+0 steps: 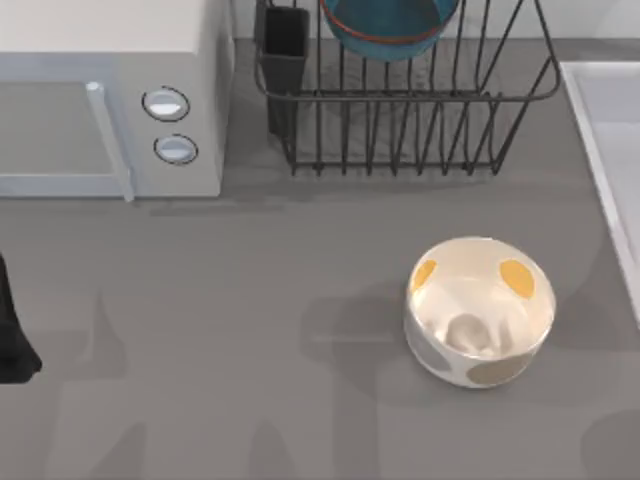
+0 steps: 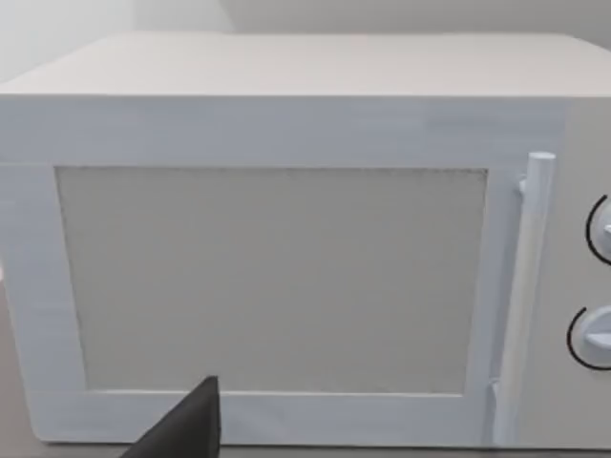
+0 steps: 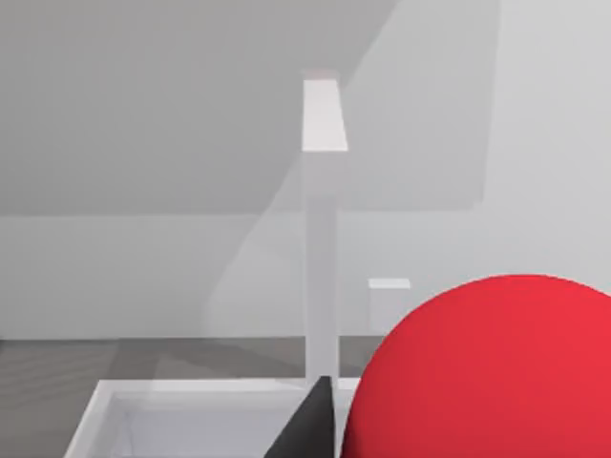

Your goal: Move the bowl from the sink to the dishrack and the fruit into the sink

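The teal-blue bowl (image 1: 388, 28) stands in the black wire dishrack (image 1: 420, 120) at the back of the table, beside the rack's dark utensil cup (image 1: 286, 50). The sink (image 1: 608, 150) lies along the table's right edge. In the right wrist view the glossy red fruit (image 3: 487, 372) looms close, held in my right gripper (image 3: 401, 439), which is shut on it. One dark finger (image 3: 313, 425) shows beside the ball, and the other is hidden behind it. Below lie the sink's pale rim (image 3: 100, 405) and its upright faucet (image 3: 322, 239).
A white microwave (image 1: 110, 100) with two round knobs stands at the back left, its door (image 2: 272, 277) filling the left wrist view. A white bowl (image 1: 480, 310) with orange and grey spots sits right of centre. My left arm (image 1: 12, 335) is parked at the left edge.
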Controlling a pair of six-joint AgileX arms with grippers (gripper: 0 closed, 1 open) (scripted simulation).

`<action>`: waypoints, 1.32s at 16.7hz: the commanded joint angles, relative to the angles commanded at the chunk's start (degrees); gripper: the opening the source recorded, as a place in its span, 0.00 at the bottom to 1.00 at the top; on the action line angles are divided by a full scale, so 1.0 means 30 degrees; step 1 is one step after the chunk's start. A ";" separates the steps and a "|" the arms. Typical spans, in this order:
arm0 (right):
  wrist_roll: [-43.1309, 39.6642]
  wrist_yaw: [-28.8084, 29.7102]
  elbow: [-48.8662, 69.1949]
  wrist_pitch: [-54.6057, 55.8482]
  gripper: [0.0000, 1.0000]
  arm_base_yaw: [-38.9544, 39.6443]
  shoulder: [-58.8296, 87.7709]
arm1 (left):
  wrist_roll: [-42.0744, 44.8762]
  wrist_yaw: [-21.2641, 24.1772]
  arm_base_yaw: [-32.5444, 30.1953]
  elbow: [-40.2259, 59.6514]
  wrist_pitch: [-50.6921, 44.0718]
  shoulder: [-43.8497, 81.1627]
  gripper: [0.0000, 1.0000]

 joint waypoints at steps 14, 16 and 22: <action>-0.0129 0.0200 -0.1568 1.1969 0.00 0.0041 0.9858 | 0.0000 0.0000 0.0000 0.0000 0.0000 0.0000 1.00; -0.0129 0.0200 -0.1568 1.1969 0.00 0.0041 0.9858 | 0.0000 0.0000 0.0000 0.0000 0.0000 0.0000 1.00; -0.0129 0.0200 -0.1568 1.1969 0.45 0.0041 0.9858 | 0.0000 0.0000 0.0000 0.0000 0.0000 0.0000 1.00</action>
